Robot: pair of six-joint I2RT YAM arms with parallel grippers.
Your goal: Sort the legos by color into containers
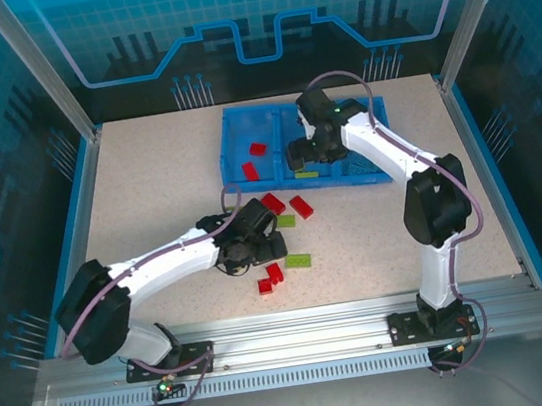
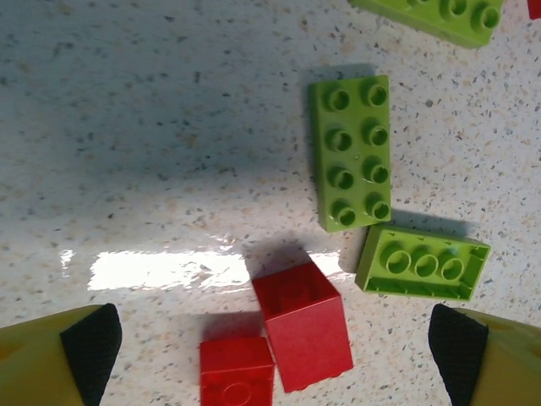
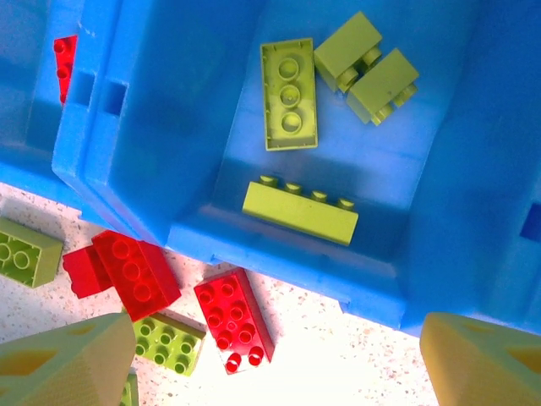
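Black-padded left fingers (image 2: 89,342) sit at the lower corners of the left wrist view, spread wide and holding nothing. Between them, on the speckled tabletop (image 2: 169,127), lie a small red brick (image 2: 237,372) and, just beyond and touching it, a larger red brick (image 2: 304,326). Ahead, toward the right-hand finger, an overturned green brick (image 2: 423,264) shows its hollow underside. Its corner is just beside a studs-up green brick (image 2: 351,152) with eight studs. Farther ahead, a cut-off green brick (image 2: 439,17) meets the frame edge.

Right fingers (image 3: 59,364), likewise wide apart and empty, hang above the near wall of the blue tray (image 3: 279,254). Directly ahead of them, one compartment holds four green pieces. A long green brick (image 3: 300,211) lies on its side along the near wall, and an upturned green brick (image 3: 287,93) lies beyond it. Two short green bricks (image 3: 347,51) lie side by side at the far end. The compartment to the left of the fingers holds a red tray brick (image 3: 63,59).

Outside the tray, between the fingers, lies a red eight-stud brick (image 3: 232,317). Toward the left-hand finger lie a second red brick (image 3: 135,271), a green loose brick (image 3: 169,338) and an edge green brick (image 3: 25,249).
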